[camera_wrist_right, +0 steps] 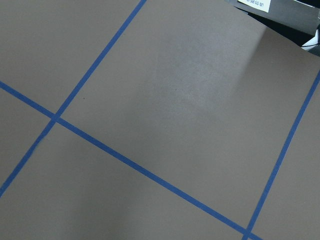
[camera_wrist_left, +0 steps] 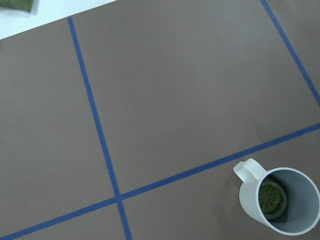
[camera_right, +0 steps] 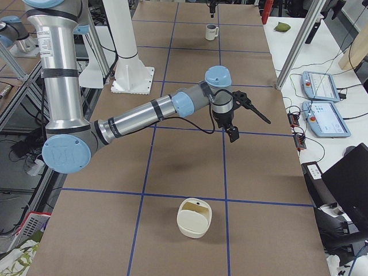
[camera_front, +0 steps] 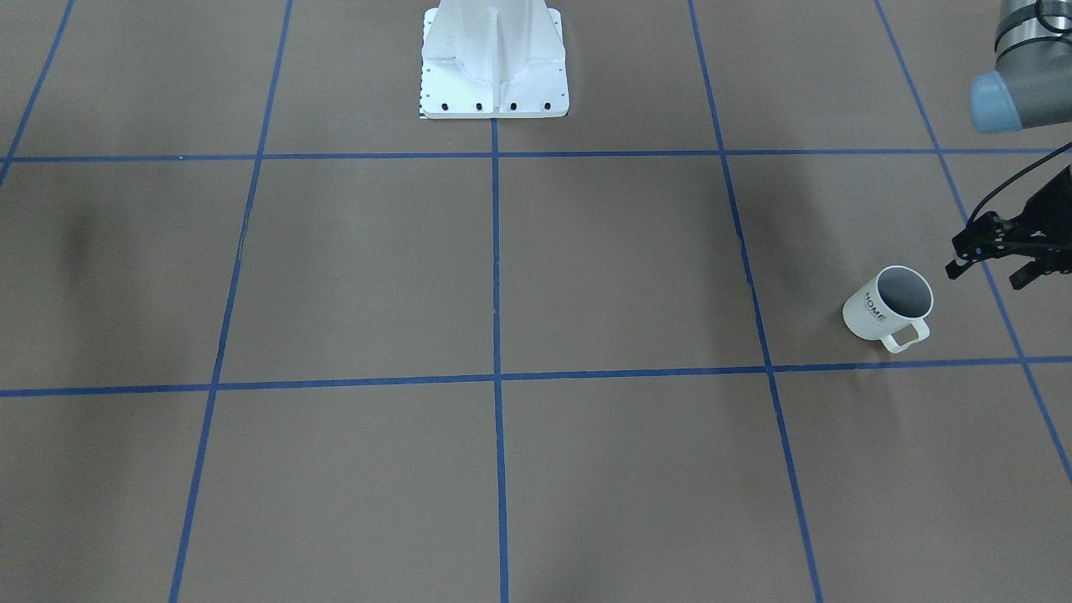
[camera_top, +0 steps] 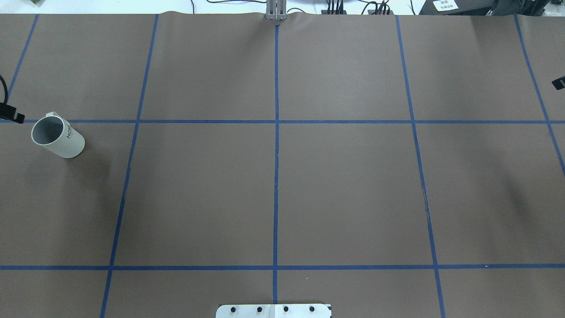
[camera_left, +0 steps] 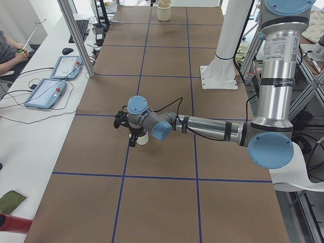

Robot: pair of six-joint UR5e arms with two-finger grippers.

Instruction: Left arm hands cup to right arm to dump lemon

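Starting far left with the left arm (camera_left: 207,127), stretched out low over the brown table cover (camera_top: 273,185). Ends in the left gripper (camera_front: 986,275) — fingers spread apart, clamped on nothing, hanging just beside the cup (camera_front: 889,307) without touching it. On to that cup: stands upright near a blue tape line (camera_top: 273,121), handle turned away from the robot, "HOME" readable on the side. Down inside, through the left wrist view, shows the lemon (camera_wrist_left: 272,197) lying on the grey bottom. Across the middle, the white pedestal base (camera_front: 494,67) at the robot's edge. Far right now, reaching the right arm (camera_right: 144,115) and the right gripper (camera_right: 232,135), well apart from the cup — fingers parted. Near that end, a cream container (camera_right: 194,217) sitting on the table cover.
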